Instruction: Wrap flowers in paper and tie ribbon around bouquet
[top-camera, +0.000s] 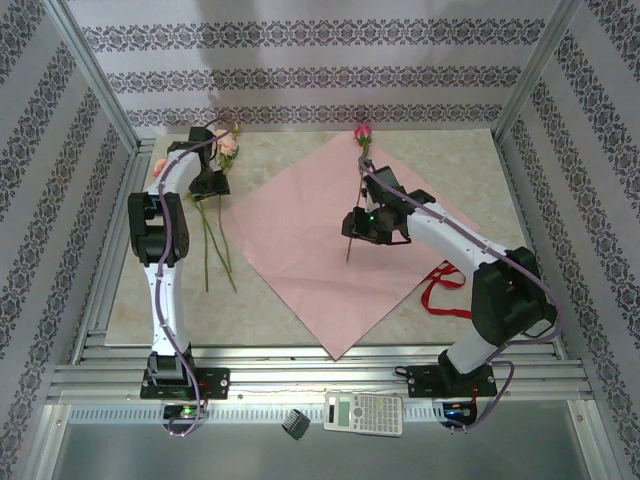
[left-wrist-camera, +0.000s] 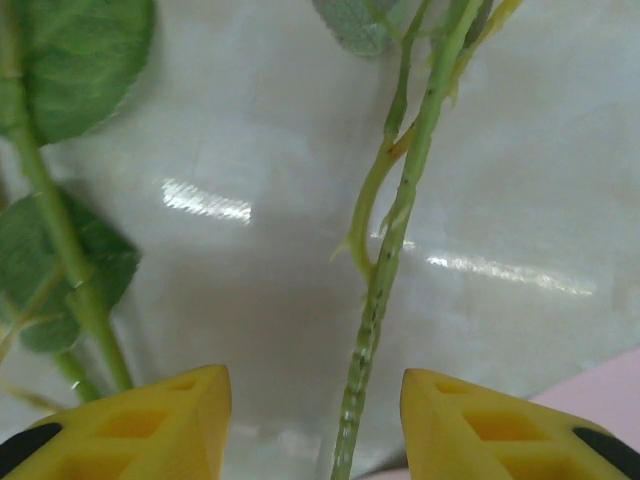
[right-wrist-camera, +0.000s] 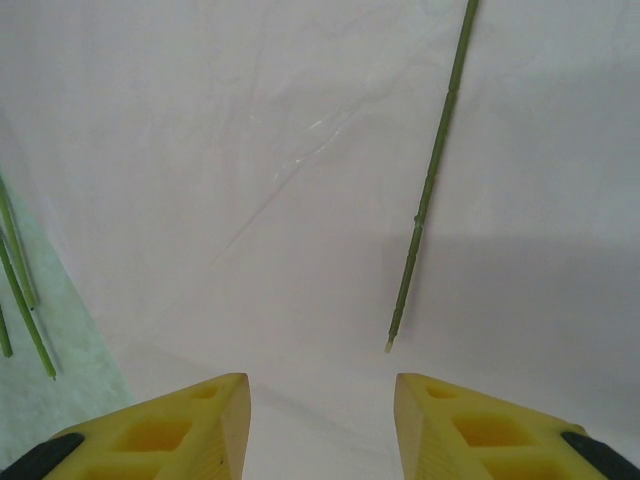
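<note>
Enclosing marbled table (top-camera: 128, 305) and paper (top-camera: 300, 240), patterned walls (top-camera: 300, 80); left end effector (left-wrist-camera: 315, 400), right end effector (right-wrist-camera: 322, 400) half-open, empty.

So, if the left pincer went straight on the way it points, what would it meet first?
Probably the green stem lying between the tips of the left pincer, with the tabletop just behind it; depth is hard to judge.

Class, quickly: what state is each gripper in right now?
Left gripper: open, straddling a flower stem.
Right gripper: open, empty, over the paper.
</note>
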